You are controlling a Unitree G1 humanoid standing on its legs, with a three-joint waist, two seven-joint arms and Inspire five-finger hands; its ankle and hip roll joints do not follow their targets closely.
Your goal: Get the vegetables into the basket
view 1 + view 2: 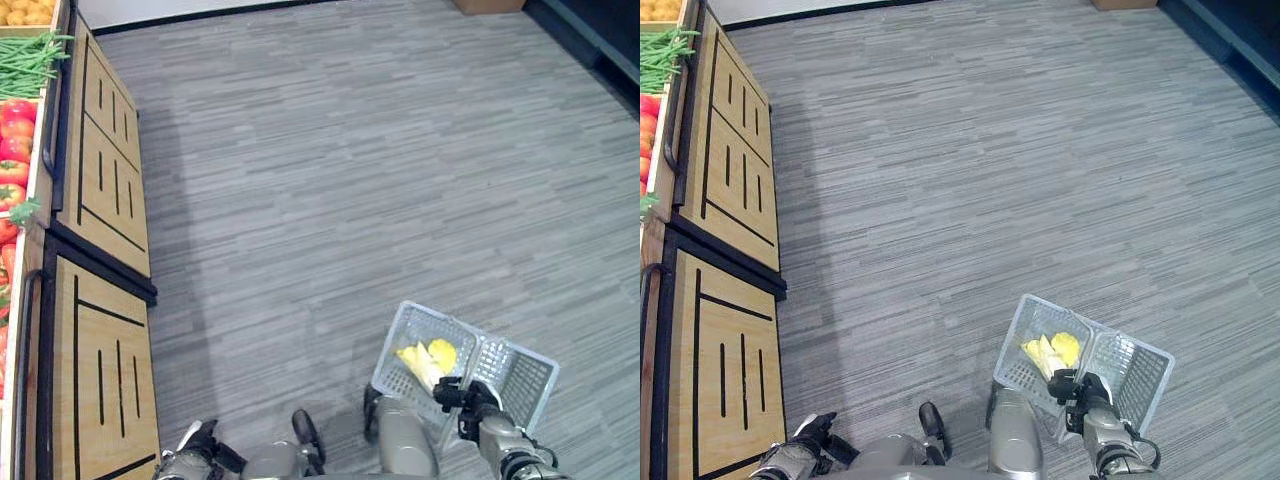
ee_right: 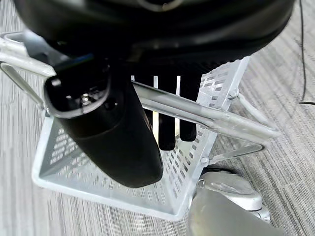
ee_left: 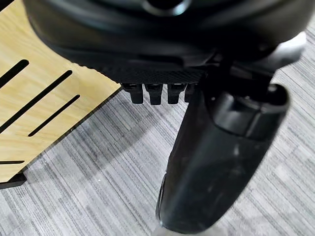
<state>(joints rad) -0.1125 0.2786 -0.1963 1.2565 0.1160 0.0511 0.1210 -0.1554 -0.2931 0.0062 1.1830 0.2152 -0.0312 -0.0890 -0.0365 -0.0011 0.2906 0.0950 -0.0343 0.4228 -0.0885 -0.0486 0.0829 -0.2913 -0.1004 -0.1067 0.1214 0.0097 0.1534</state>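
A light grey plastic basket [image 1: 515, 375] hangs low on my right side above the floor, with yellow vegetables [image 1: 430, 358] lying in it. My right hand [image 1: 463, 396] is shut on the basket's metal handle [image 2: 206, 117], fingers [image 2: 167, 132] hooked over the bars. Down by the wooden stand's front, my left hand [image 1: 200, 440] hangs with relaxed fingers [image 3: 153, 93] and holds nothing. On the stand at the far left lie red tomatoes [image 1: 14, 150], green beans [image 1: 25, 60] and yellow produce [image 1: 25, 12].
The wooden produce stand [image 1: 100, 160] with slotted front panels runs along the left edge. Grey plank floor [image 1: 380, 180] stretches ahead. A cardboard box [image 1: 488, 5] sits at the far end and a dark shelf base [image 1: 600, 40] at the far right.
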